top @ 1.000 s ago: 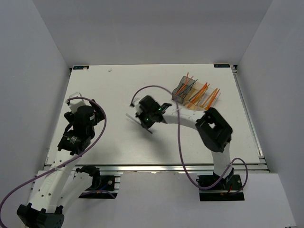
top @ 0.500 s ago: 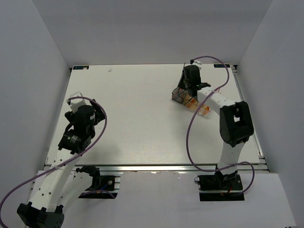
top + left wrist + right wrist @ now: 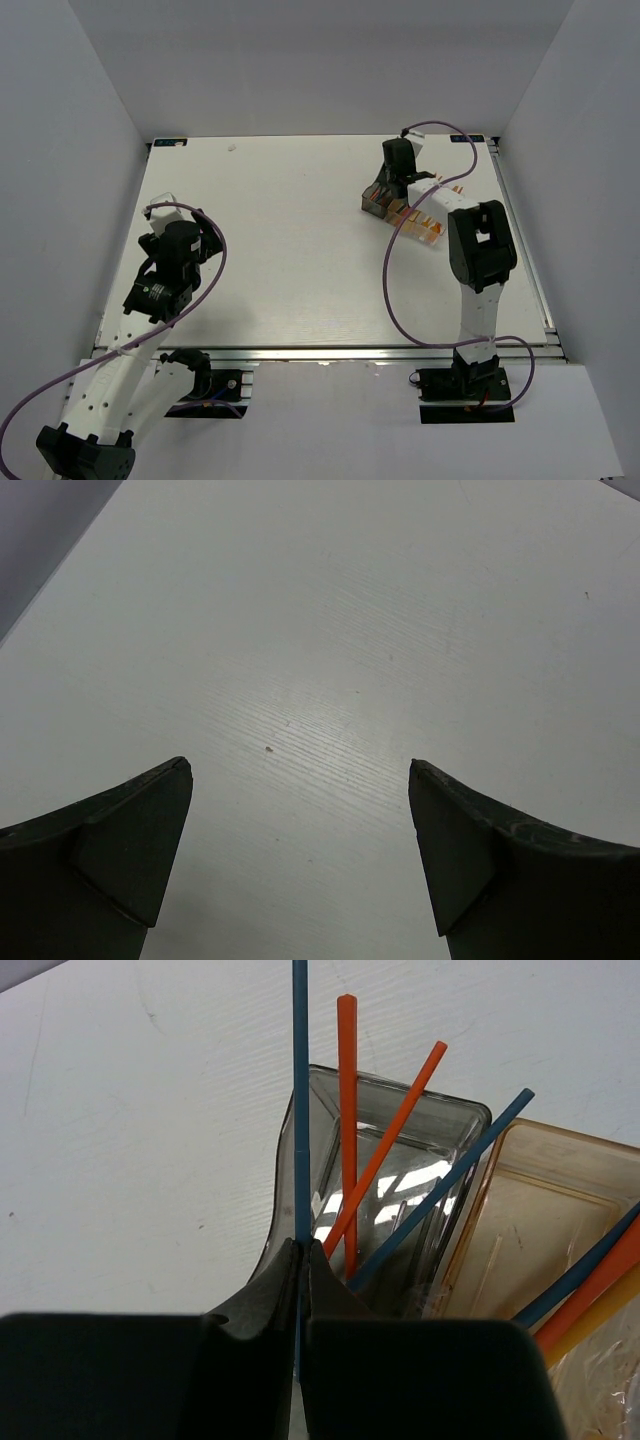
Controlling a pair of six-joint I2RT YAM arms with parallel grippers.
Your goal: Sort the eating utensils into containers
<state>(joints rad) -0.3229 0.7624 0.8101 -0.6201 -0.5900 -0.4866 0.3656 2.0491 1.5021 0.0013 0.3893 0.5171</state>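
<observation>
Two-armed, going left to right. Hanging the left gripper (image 3: 300, 768) above the table (image 3: 330, 610), matte white with faint wood grain, with dark wedge-shaped fingers (image 3: 120, 850) spread wide, grasping nothing. Looping a purple cable (image 3: 385, 285) beside the right arm. Pinching, with the right gripper (image 3: 303, 1248) clenched, a thin blue stick (image 3: 300, 1080) upright at the left rim of the grey bin (image 3: 420, 1140); not showing whether inside. Crowding that smoky, glossy bin with two orange sticks (image 3: 347, 1110) and a second blue stick (image 3: 460, 1167), all leaning. Adjoining rightward, the amber bin (image 3: 540, 1200), translucent, with blue, orange and yellow utensils (image 3: 595, 1295) crossing its corner.
</observation>
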